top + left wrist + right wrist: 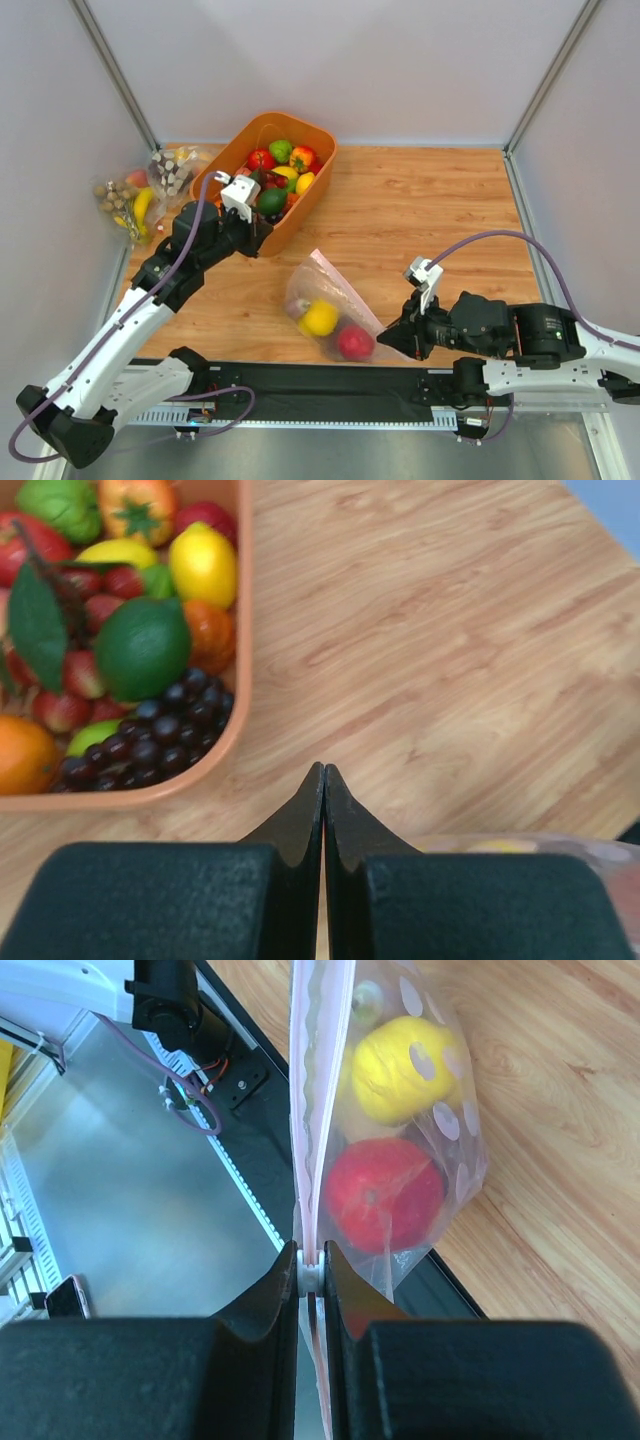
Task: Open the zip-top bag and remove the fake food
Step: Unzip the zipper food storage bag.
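Black fingers of the right gripper (pixel 311 1260) are pinched narrow on the pink zip strip (pixel 303 1110) of the zip-top bag (pixel 420 1110), with a small white piece of that strip caught between them. The strip's two sides lie flat together, so the mouth looks unopened. The step in hand seems to be getting hold of the bag so it can be opened. Inside it the fake food shows through the plastic: a yellow round fruit (pixel 395 1070) farther from the fingers, a red apple (pixel 385 1195) nearer them, and something pale at the far end that I cannot make out. The bag hangs from the right gripper above the wooden table (pixel 420 210), on the robot's side of the orange bin (pixel 305 215) and toward the right arm, well apart from the bin. The left gripper (pixel 323 780) hangs just beside the bin's near wall, fingers pressed shut on nothing. The next move probably calls for this arm to leave the bin, open its fingers and take the opposite lip of the strip so the two sides can be pulled apart. The bin is heaped with other produce, among it a lime (pixel 142 647), a lemon (pixel 203 565) and dark grapes (pixel 150 740). Other clear bags (pixel 135 195) lie at the bin's far left side.
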You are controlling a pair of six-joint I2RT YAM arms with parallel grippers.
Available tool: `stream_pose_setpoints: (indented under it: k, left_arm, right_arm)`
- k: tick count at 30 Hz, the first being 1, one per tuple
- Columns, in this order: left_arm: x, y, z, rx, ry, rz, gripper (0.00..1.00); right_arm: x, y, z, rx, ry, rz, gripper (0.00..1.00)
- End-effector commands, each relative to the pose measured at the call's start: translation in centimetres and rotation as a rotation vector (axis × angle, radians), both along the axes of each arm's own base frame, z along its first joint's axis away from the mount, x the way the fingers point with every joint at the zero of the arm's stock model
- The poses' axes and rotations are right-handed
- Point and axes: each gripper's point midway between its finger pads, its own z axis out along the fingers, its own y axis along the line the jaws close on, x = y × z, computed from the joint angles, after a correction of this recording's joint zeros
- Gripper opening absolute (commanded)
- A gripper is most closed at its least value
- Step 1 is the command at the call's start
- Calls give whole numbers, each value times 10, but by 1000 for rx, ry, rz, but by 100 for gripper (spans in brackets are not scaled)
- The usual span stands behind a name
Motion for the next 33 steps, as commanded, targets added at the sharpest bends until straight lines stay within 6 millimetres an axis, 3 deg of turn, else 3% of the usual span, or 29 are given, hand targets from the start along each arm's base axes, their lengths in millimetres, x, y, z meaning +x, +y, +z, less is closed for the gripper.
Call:
stream_pose_setpoints:
  k: [1,2,3,5,6,8,11,17,21,24,29,31,33]
  left_arm:
    - [-22,-28,48,-147,-142,-202,0]
    - [-28,-31,53,-171,-165,-237,0]
    - [-34,-34,57,-185,-179,-266,6]
    - [-55,-40,72,-227,-219,-367,34]
    - [-64,-42,79,-249,-226,-404,58]
    - [-89,-52,96,-322,-222,-531,72]
    - [-114,-67,103,-366,-146,-714,99]
    - [-110,-75,82,-325,-54,-765,99]
    - [-108,-84,55,-306,53,-799,99]
    - [-119,-90,38,-310,118,-872,99]
    - [-132,-97,28,-317,178,-950,99]
    - [-138,-99,29,-328,193,-994,93]
    - [-140,-100,28,-330,202,-1001,64]
  right_arm:
    - [-1,3,-3,-5,-1,8,0]
    - [-1,5,-1,6,-6,10,0]
    - [0,7,1,11,-8,11,0]
    - [0,10,2,11,-21,18,0]
    - [1,12,3,11,-25,18,0]
    - [1,15,3,5,-32,22,0]
    - [1,21,6,14,-42,37,0]
    - [-2,28,9,24,-43,59,0]
    - [-2,27,12,32,-47,62,0]
    - [-2,26,14,38,-49,64,0]
    - [-1,25,14,39,-51,58,0]
    - [0,26,11,33,-54,55,0]
    - [-1,28,10,35,-53,58,0]
